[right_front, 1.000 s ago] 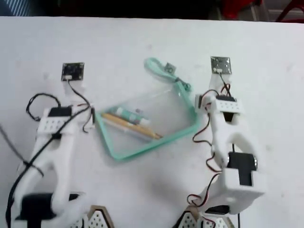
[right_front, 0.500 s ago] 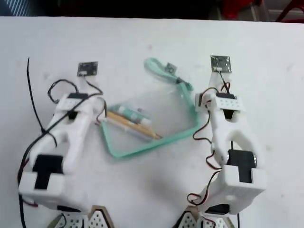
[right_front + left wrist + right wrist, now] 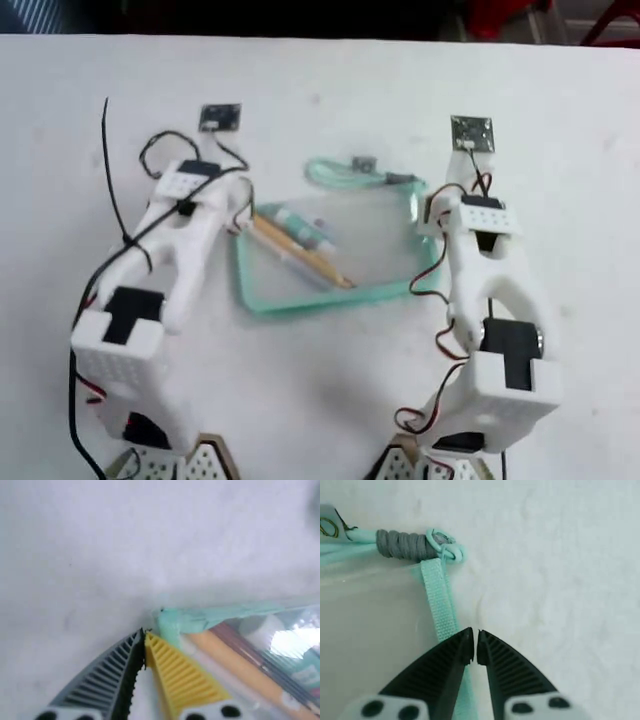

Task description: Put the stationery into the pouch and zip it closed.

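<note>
**Pouch flanked by two closed end effectors**

Stationery lies inside a clear plastic pouch with mint-green trim (image 3: 375, 240), which rests flat at the centre of the white worktop (image 3: 320, 80). Through the plastic, a long orange-yellow pencil (image 3: 300, 255) runs diagonally, and a short white tube (image 3: 300, 222) lies just beside it. A mint-green cord with a grey wrapped end (image 3: 345, 173) curls along the pouch's upper edge.

The left end effector (image 3: 242, 218) sits at the pouch's upper left corner. In its wrist view, the left end effector (image 3: 144, 636) has its grey and yellow fingers pressed together. The tip touches the green corner of the pouch (image 3: 172, 622), and nothing shows between the fingers.

The right end effector (image 3: 428, 215) sits at the pouch's right edge. In its wrist view, the right end effector (image 3: 475, 637) has its black fingers all but meeting. A green webbing strip (image 3: 437, 592) runs under one finger, and I cannot tell whether it is pinched.
</note>
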